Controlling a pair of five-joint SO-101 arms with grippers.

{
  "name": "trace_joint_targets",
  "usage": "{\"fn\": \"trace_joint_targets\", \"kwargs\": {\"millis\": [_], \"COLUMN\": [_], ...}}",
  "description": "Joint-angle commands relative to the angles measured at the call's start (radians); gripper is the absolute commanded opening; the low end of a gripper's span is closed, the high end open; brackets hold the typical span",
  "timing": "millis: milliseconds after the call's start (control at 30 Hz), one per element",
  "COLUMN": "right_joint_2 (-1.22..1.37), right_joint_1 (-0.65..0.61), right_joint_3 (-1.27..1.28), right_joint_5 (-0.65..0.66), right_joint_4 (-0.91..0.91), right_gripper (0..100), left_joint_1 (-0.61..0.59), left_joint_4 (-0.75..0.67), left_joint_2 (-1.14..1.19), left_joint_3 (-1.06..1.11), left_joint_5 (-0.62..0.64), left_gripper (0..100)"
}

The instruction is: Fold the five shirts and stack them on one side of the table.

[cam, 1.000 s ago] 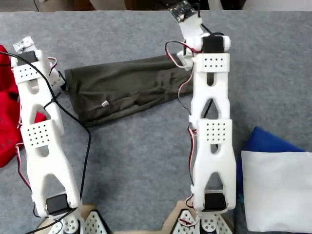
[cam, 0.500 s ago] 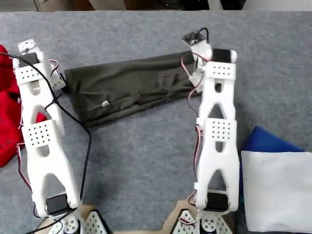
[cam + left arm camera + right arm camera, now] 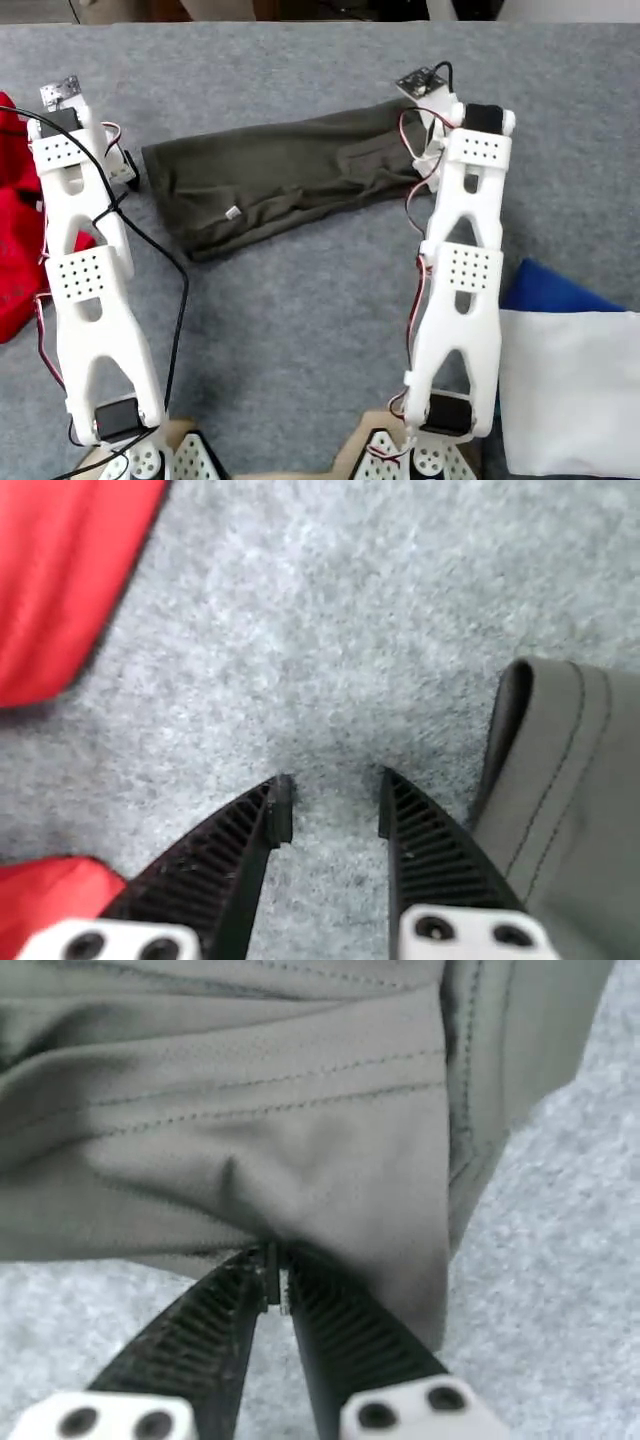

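1. A red shirt lies bunched at the left edge of the grey felt table, partly under the left arm. The high view shows it as 1 mass, while the left wrist view shows 2 separate red patches of it.
2. The left gripper is low over the felt just beside the olive shirt's left end. Its 2 ribbed fingers stand apart with bare felt between them, and they hold nothing. This gap is plain in the left wrist view, whereas in the high view the arm covers the fingers.
3. The olive shirt lies folded into 1 long band across the middle of the table, slanting up toward the right. A small pale tag sits on it in the high view.
4. The right gripper is at the band's right end, with its jaws closed on a pinch of the olive cloth. The right wrist view shows the stitched seams and the cloth puckering at the tips.
5. At the right edge lies a blue shirt, and a folded white shirt lies on top of it.
6. Count: 4 shirts in sight (1 red, 1 olive, 1 blue, 1 white), 2 arms and 2 grippers.
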Motion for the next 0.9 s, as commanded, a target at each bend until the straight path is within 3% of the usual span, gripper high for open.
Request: {"fn": "trace_joint_targets", "kwargs": {"millis": [0,133,233,433,867], "right_joint_2": [-0.165,-0.28,-0.28,-0.173,-0.114], "right_joint_1": [-0.018,-0.099,-0.114,-0.091,-0.027], "right_joint_3": [-0.013,-0.002,0.001,0.114,0.047], "right_joint_5": [0.003,-0.006,-0.098,-0.226,-0.229], "right_joint_4": [-0.005,-0.043,-0.138,-0.269,-0.273], "right_gripper": [0.5,0.5,0.5,0.6,0.6], "left_joint_1": [0.015,0.038,0.077,0.141,0.133], "left_joint_4": [0.017,0.078,0.132,0.129,0.129], "left_joint_2": [-0.005,-0.013,-0.061,-0.186,-0.243], "left_joint_3": [-0.026,-0.048,-0.078,0.19,0.218], "left_joint_5": [-0.011,-0.018,-0.048,-0.048,0.025], "left_gripper": [16,16,16,25,25]}}
